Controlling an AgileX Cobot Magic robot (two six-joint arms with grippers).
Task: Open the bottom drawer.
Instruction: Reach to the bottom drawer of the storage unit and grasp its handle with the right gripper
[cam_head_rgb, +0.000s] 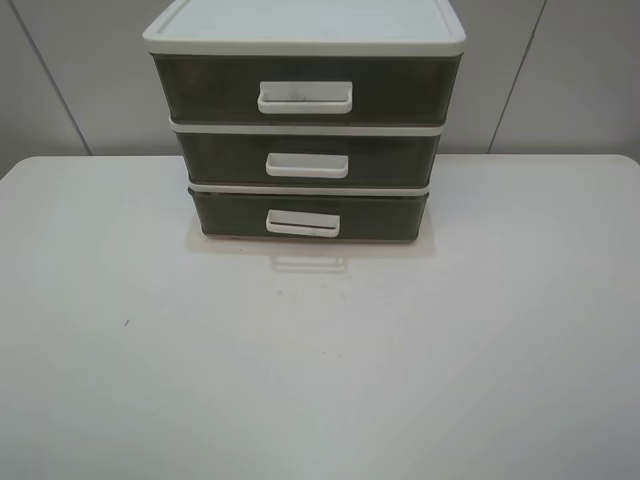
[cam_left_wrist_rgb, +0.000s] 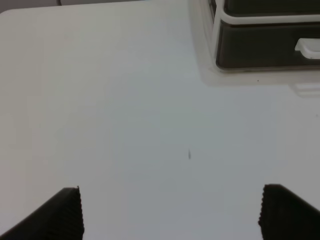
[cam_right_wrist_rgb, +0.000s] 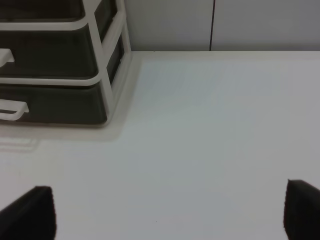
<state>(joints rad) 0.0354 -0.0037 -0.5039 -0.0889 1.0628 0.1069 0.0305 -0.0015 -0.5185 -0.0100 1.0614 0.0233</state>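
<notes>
— Holding the jaws of the left gripper (cam_left_wrist_rgb: 170, 215) spread wide, clasping nothing. Doing likewise on the right gripper (cam_right_wrist_rgb: 167, 210). Showing dark pads (cam_left_wrist_rgb: 65, 217) with ribbed edges on the left pair.

— Hovering over bare surface, then?

— Yes. Looking down on a smooth, matte white table (cam_head_rgb: 320, 390) well below both pairs, marked only by a tiny dark speck (cam_left_wrist_rgb: 189, 154) ahead of the left ones.

— And placing the bottom drawer (cam_head_rgb: 380, 214) where?

— Lying well ahead of both pairs: beyond the left jaws and over toward the right arm's side, beyond the right jaws and over toward the left arm's. Sitting flush in the drawer unit (cam_head_rgb: 305, 30), seemingly fully shut.

— So no progress?

— Judging so. Touching nothing yet, leaving the reach, the hook on the handle (cam_head_rgb: 303, 223) and the pull to do.

— Describing the thing itself?

— Looking shallow and wide, in smoky brown translucent plastic, framed in white. Carrying a small white rectangular loop, probably hollow enough for one fingertip. Sitting under two similar drawers with similar handles, risking a mix-up.
</notes>
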